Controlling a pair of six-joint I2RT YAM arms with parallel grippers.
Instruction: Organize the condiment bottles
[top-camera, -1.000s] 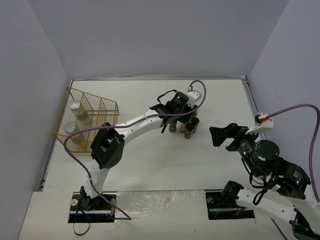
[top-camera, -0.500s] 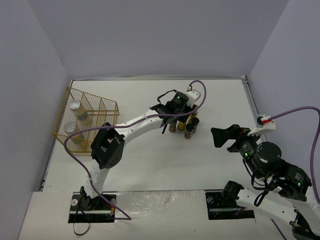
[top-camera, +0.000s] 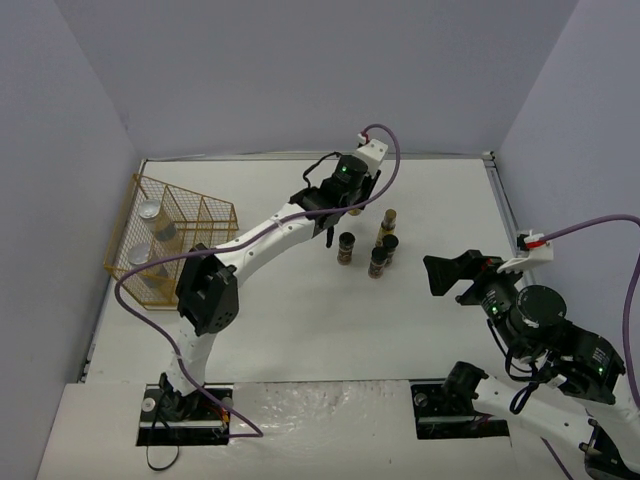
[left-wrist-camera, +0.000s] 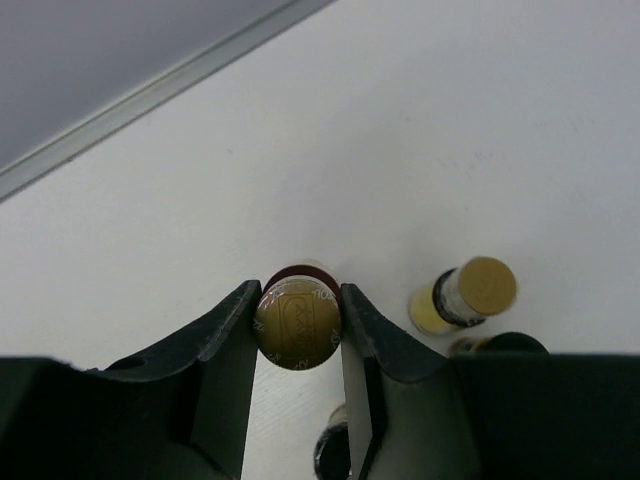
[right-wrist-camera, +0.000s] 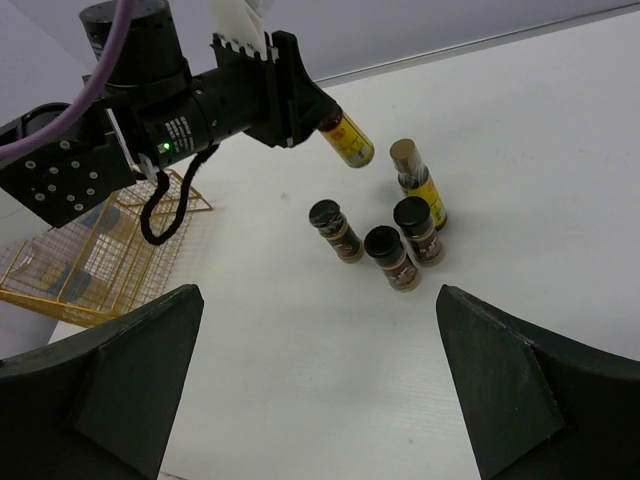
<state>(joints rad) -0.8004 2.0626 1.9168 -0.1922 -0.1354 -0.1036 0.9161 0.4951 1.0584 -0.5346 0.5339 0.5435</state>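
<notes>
My left gripper (top-camera: 345, 203) is shut on a slim yellow-filled bottle with a gold cap (left-wrist-camera: 297, 322) and holds it tilted above the table, as the right wrist view (right-wrist-camera: 347, 140) shows. Below it stand a second slim yellow bottle (top-camera: 387, 222) and three small dark black-capped jars (top-camera: 346, 247) (top-camera: 378, 261) (top-camera: 391, 246), close together. Two white bottles with silver caps (top-camera: 150, 210) (top-camera: 137, 256) stand in the gold wire rack (top-camera: 205, 212). My right gripper (top-camera: 445, 272) is open and empty, right of the cluster.
The rack stands at the table's left edge against the left wall. The table's raised back edge (left-wrist-camera: 150, 95) runs behind the held bottle. A purple cable (top-camera: 390, 160) loops over the left wrist.
My left gripper has lifted one slim yellow bottle out of the cluster and carried it up and toward the back left. The right arm has barely shifted.
</notes>
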